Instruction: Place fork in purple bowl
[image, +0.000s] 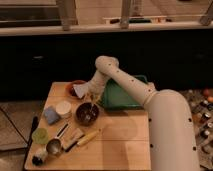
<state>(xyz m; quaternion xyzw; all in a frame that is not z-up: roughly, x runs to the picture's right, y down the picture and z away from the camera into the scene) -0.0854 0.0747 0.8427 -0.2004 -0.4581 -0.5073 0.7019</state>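
Note:
The purple bowl (87, 114) sits on the wooden table, left of centre. My gripper (90, 98) hangs just above the bowl's far rim, pointing down into it. A slim pale piece, which I take for the fork (92, 106), runs from the gripper down into the bowl. I cannot tell whether the gripper holds it or whether it rests in the bowl.
An orange-brown bowl (76, 87) stands behind the gripper and a green tray (123, 96) to its right. A cream cup (63, 108), a blue piece (51, 116), a green cup (39, 135), a metal cup (53, 146), a black-handled utensil (62, 131) and a yellow-handled utensil (89, 137) lie left and in front.

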